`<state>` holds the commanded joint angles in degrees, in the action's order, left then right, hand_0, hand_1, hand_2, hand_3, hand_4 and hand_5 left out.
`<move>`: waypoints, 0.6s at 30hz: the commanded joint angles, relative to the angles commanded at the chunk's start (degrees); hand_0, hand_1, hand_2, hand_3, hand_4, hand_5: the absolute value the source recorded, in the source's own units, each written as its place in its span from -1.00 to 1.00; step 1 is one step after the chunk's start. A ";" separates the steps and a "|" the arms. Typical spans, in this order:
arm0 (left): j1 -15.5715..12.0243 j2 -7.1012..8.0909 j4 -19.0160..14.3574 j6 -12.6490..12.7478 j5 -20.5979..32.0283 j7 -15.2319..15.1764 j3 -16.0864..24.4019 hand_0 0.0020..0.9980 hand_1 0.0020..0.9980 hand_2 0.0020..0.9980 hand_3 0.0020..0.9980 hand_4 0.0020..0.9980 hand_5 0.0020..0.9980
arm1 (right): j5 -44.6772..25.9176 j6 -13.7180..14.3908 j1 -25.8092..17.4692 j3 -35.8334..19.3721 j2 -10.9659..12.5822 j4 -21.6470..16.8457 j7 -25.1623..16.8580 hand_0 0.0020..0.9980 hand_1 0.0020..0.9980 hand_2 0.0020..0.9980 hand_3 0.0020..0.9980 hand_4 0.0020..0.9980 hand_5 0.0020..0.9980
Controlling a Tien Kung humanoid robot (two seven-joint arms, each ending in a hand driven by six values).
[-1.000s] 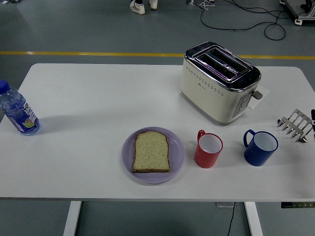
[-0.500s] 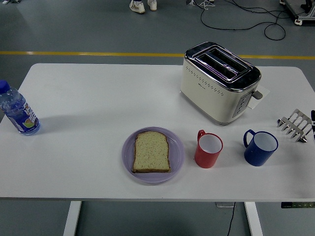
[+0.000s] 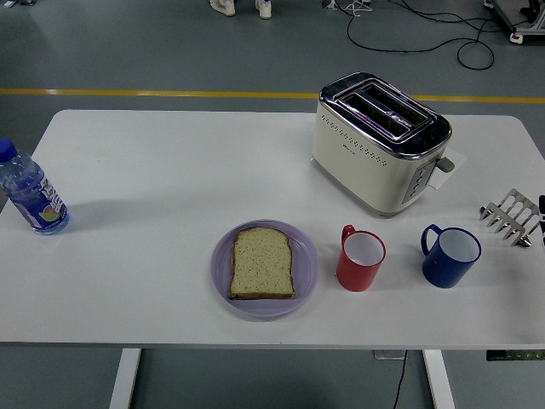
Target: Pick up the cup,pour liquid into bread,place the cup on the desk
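Cups stand near the right end of the white table [image 3: 153,162]: a red cup [image 3: 360,260] just right of the plate [image 3: 306,264], its handle turned to the far left, and a blue cup [image 3: 450,256] further right. Both look like smooth, hard plastic with pale insides; what they hold cannot be seen. The bread [image 3: 262,263], a flat, square, porous slice, lies on the round lilac plate. Neither hand is clearly in view; only a dark sliver shows at the right edge beside the metal rack [image 3: 509,217], so the state of the fingers cannot be told. Nothing has been lifted yet.

Risks, as I judge them: the task names no colour, so the wrong cup may be taken. Slick walls could slip in a loose grip. A fast tilt would overshoot the slice onto the table. The glossy toaster [image 3: 379,141] stands close behind the red cup and could be knocked.
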<state>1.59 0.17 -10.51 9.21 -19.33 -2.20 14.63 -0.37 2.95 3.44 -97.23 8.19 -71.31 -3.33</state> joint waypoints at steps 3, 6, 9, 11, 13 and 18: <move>-0.14 0.02 0.00 0.00 0.05 0.00 -0.13 0.29 0.22 0.18 0.06 -0.41 0.52 | -0.12 0.06 -0.16 -0.11 -0.05 0.07 -0.06 0.27 0.17 0.28 0.19 0.03 -0.66; -0.22 0.06 0.00 0.00 0.02 -0.01 -0.18 0.29 0.22 0.18 0.05 -0.41 0.52 | -0.26 0.13 -0.23 -0.15 -0.07 0.10 -0.12 0.26 0.16 0.28 0.19 0.03 -0.67; -0.24 0.11 0.00 -0.01 -0.05 -0.01 -0.11 0.29 0.22 0.18 0.05 -0.41 0.52 | -0.35 0.14 -0.20 -0.16 -0.07 0.10 -0.18 0.26 0.16 0.28 0.19 0.03 -0.67; -0.20 0.14 -0.03 0.00 -0.17 -0.02 0.04 0.29 0.22 0.18 0.05 -0.40 0.53 | -0.47 0.13 -0.11 -0.19 -0.08 0.08 -0.30 0.26 0.15 0.28 0.19 0.03 -0.67; -0.05 0.14 -0.05 0.00 -0.28 -0.04 0.33 0.29 0.22 0.18 0.05 -0.40 0.53 | -0.52 0.09 0.03 -0.17 -0.11 0.09 -0.35 0.26 0.15 0.28 0.19 0.03 -0.67; 0.30 0.14 -0.08 0.00 -0.50 -0.05 0.93 0.29 0.22 0.18 0.05 -0.41 0.52 | -0.59 0.12 0.18 -0.27 -0.17 0.14 -0.33 0.26 0.15 0.27 0.19 0.02 -0.68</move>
<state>1.89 0.31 -10.59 9.21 -19.83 -2.25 15.56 -0.96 3.07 3.62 -97.50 8.02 -71.17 -3.66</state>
